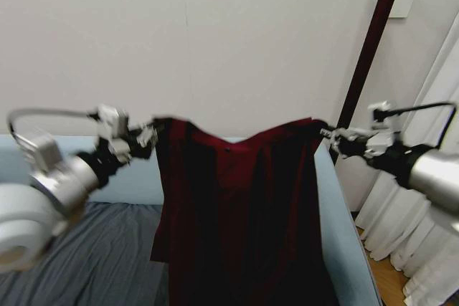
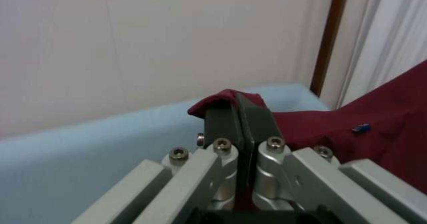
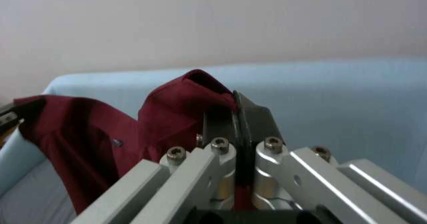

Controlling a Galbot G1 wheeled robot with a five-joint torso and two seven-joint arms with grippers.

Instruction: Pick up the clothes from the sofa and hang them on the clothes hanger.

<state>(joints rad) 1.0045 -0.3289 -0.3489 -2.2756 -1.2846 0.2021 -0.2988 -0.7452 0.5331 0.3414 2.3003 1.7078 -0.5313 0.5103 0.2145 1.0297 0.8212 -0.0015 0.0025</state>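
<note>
A dark red garment (image 1: 240, 213) hangs spread between my two grippers, above the light blue sofa (image 1: 337, 241). My left gripper (image 1: 152, 134) is shut on its upper left corner, and my right gripper (image 1: 328, 134) is shut on its upper right corner. In the left wrist view the black fingers (image 2: 227, 121) pinch a red fold (image 2: 223, 98), with more cloth (image 2: 380, 114) trailing off. The right wrist view has the fingers (image 3: 223, 124) clamped on a red fold (image 3: 183, 97). A dark brown hanger stand post (image 1: 369, 41) rises behind my right gripper.
A white wall (image 1: 215, 34) stands close behind the sofa. The sofa seat (image 1: 79, 256) is dark grey under the garment. White curtains (image 1: 423, 249) hang at the right, over a strip of wooden floor (image 1: 384, 270).
</note>
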